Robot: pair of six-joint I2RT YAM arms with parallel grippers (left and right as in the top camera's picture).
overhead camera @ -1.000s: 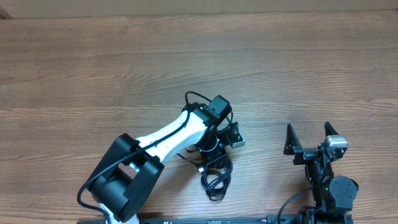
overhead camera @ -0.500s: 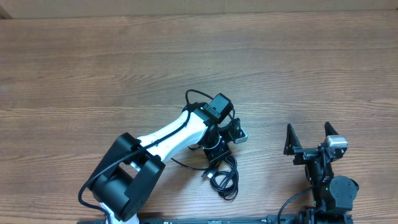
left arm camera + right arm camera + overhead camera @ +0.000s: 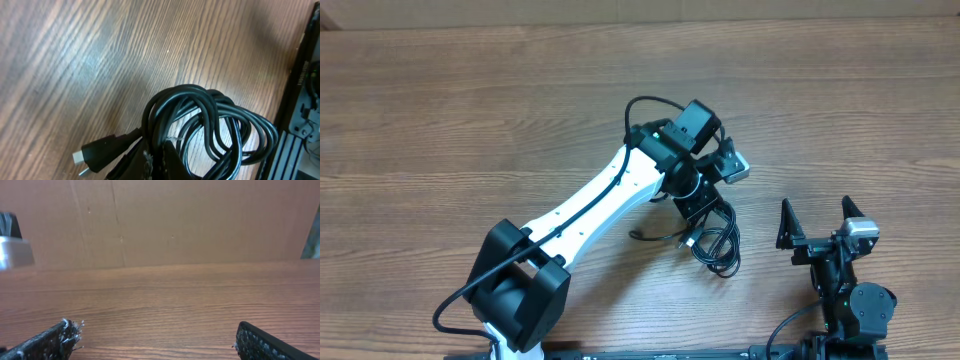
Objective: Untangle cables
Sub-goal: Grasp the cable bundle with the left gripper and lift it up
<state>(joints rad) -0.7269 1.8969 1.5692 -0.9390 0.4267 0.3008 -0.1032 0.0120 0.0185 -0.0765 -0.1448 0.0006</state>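
Left gripper (image 3: 698,212), jaws shut together on a strand at the upper end of the cables (image 3: 717,245), hangs tip-down over the wooden table (image 3: 470,100), a little right of centre. In the left wrist view the gripper enters at the bottom edge with black cord pinched in it, and the cables (image 3: 210,120) spread up and to the right from the grip.

Cables: thin black cords gathered in one loose bundle of overlapping loops, hanging above the table just below the gripper and toward the front edge. Seen from overhead, the bundle's long axis runs diagonally from the grip toward the lower right. Its far loops end near the right gripper (image 3: 817,220) but apart from it. One loose strand leaves the bundle and trails left over the wood.

A black plug (image 3: 102,147) with a silver tip hangs beside the loops. In the wrist view it points toward the lower left, away from them.

Left arm (image 3: 610,200), white with black joints, reaches diagonally from its base at the front left to the grip.

Right gripper, jaws spread wide and clear of the cables, stands near the front right edge and points toward the far side of the table. Its wrist view shows wood grain and a brown panel (image 3: 200,220) beyond.
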